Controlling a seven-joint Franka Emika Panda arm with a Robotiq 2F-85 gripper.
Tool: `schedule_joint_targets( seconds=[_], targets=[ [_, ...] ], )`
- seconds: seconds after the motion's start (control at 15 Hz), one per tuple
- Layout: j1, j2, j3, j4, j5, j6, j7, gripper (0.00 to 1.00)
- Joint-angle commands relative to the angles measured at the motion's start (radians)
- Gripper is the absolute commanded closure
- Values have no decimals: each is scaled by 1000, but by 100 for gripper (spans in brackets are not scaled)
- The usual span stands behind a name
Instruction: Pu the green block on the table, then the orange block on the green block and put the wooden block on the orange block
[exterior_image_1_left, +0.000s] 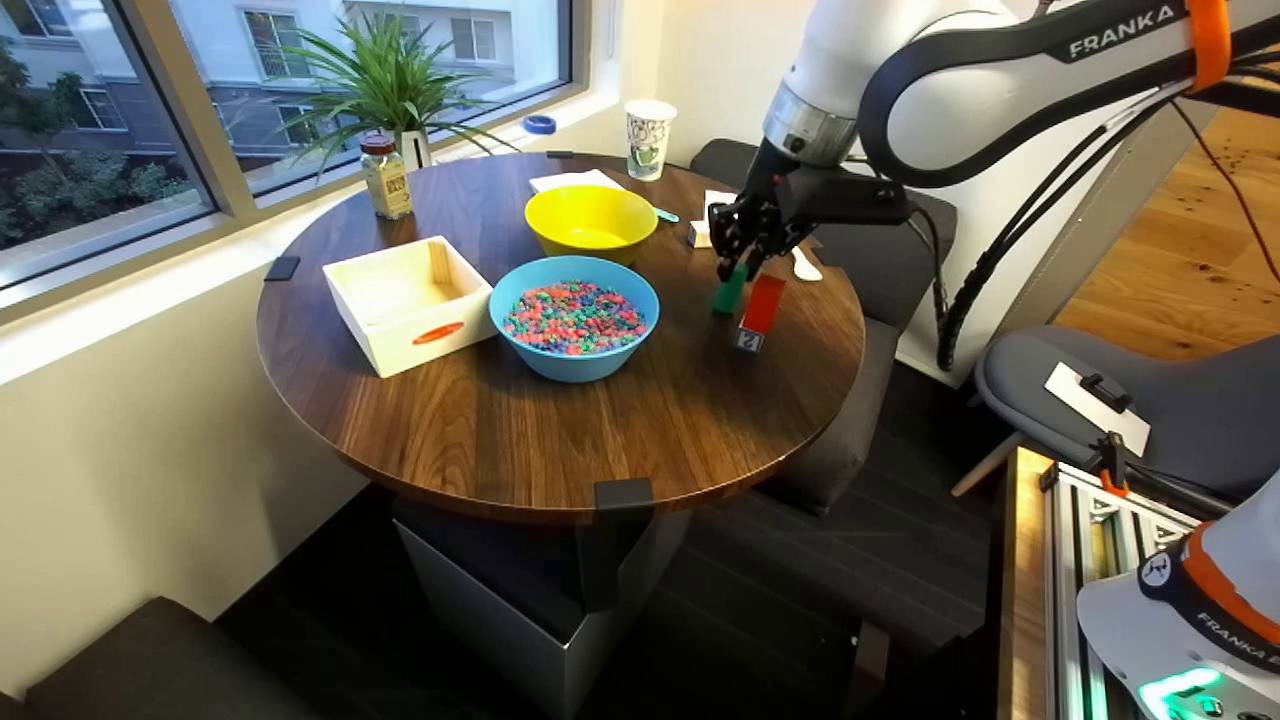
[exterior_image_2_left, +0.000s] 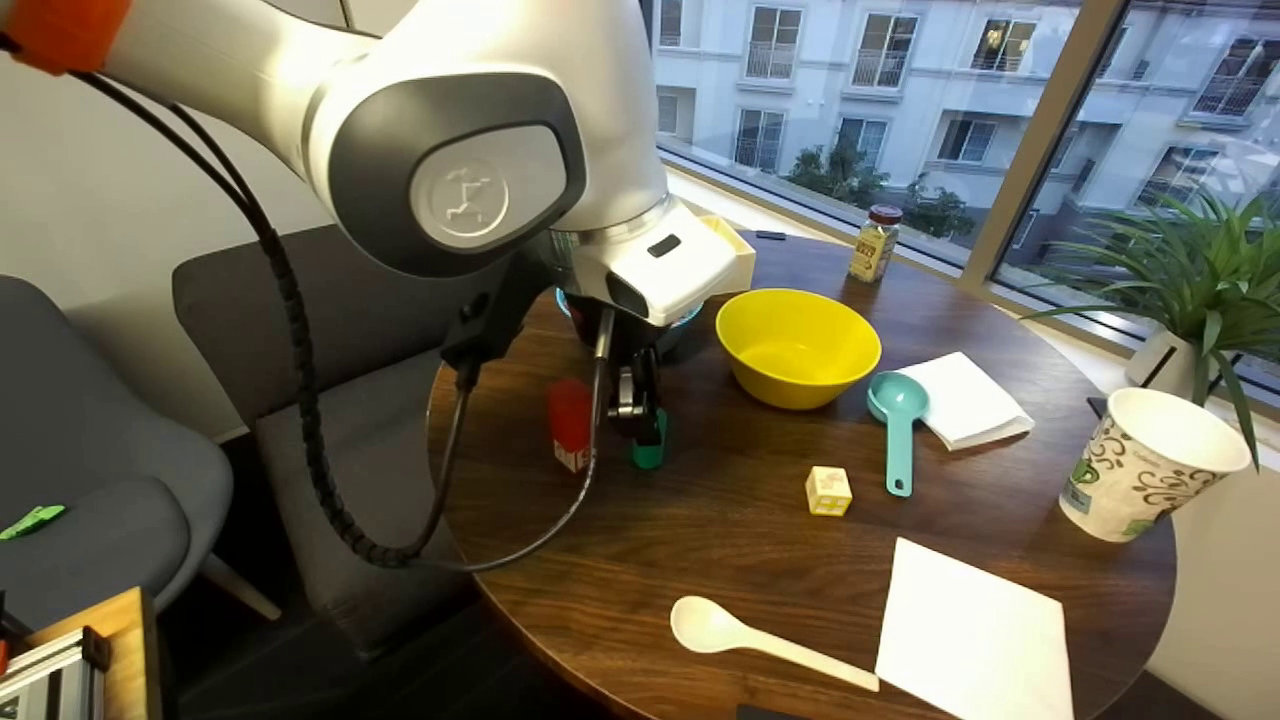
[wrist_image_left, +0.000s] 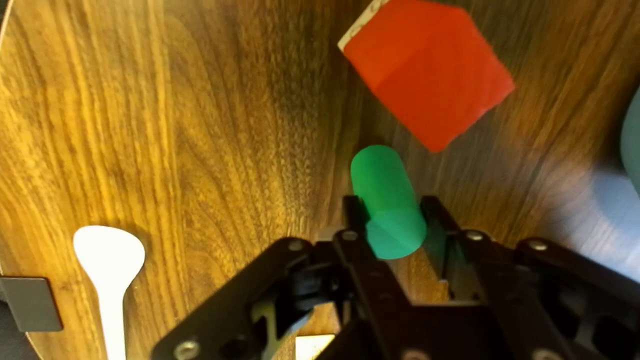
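The green block, a smooth cylinder, bluer at its upper end, was pinched in the gripper, its foot at or just above the table; which, I could not tell. The orange block, nearly red, stood just beside, apart, on a lettered block. The table, round, dark brown and streaked with grain, held a yellow bowl and a blue bowl of small coloured bits. A spiky plant stood by the window.

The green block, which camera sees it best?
The wrist view: the green block looks biggest there, poking out of the gripper. Both exterior views show it small, with the gripper covering part.
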Motion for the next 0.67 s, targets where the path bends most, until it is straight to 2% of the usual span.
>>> schedule_joint_targets(
  seconds=[0.0,0.4,0.47,0.53,0.6],
  targets=[
    [20,12,-14,11,-20,-16,-9,92],
    [22,20,-16,10,-46,-15,-10,92],
    [21,20,-16,10,-52,-14,-10,61],
    [22,19,-16,10,-51,-15,-15,42],
    [22,19,-17,10,-53,-14,-16,34]
  ],
)
